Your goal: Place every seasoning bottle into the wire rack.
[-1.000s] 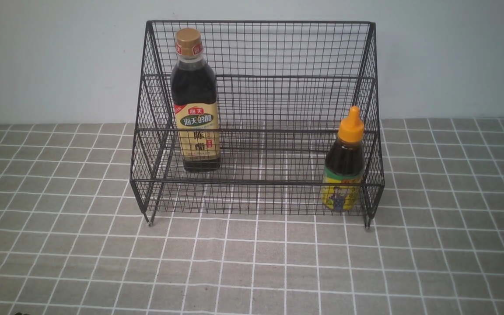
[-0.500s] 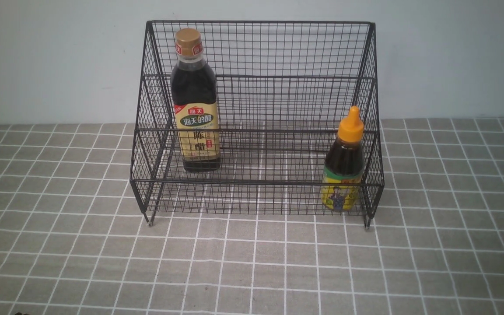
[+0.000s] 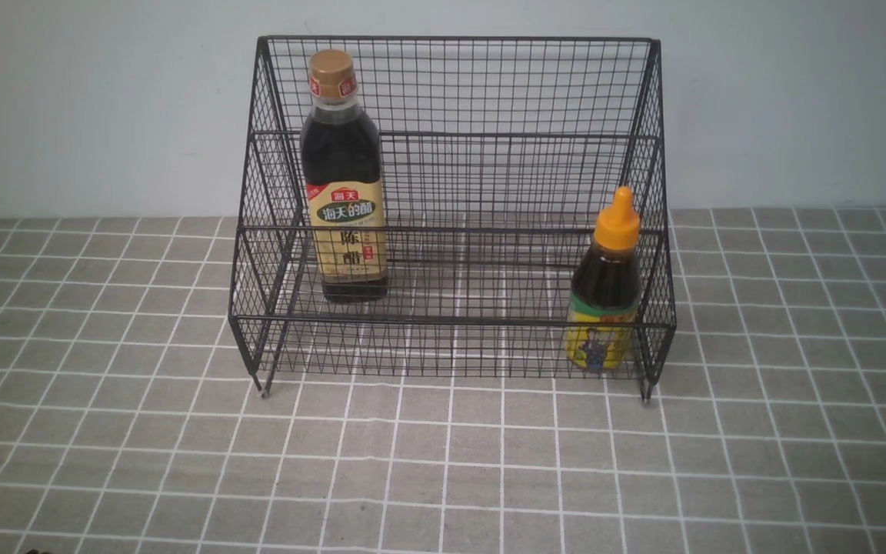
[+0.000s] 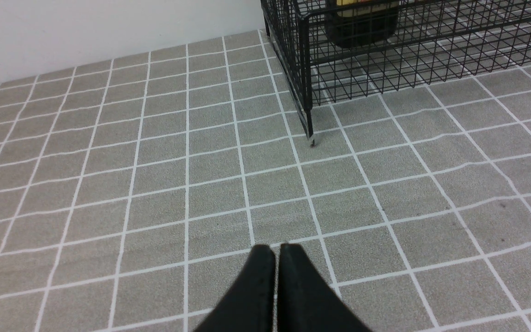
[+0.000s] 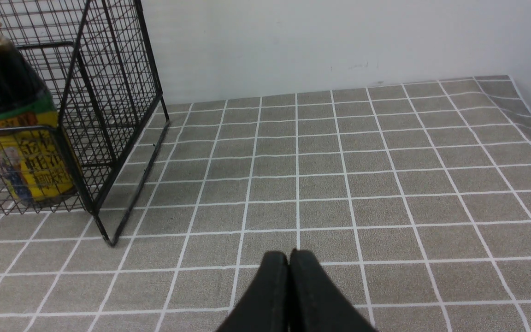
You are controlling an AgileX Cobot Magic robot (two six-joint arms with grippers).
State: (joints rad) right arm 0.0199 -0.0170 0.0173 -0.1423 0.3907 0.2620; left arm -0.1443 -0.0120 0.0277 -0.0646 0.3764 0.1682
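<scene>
On the grey checked tablecloth (image 3: 443, 462) the wire rack (image 3: 451, 208) is seen against the wall, both bottles upright inside. Tall gold-capped bottle (image 3: 343, 185) is located on the upper tier, left side; short orange-capped bottle (image 3: 604, 292) is located on the lower tier, at the right front corner. Left gripper (image 4: 276, 251) is recorded with fingers pressed together, nothing held, over bare cloth near the rack's front left foot. Right gripper (image 5: 288, 256) is likewise closed and empty, over cloth beside the rack's right side.
</scene>
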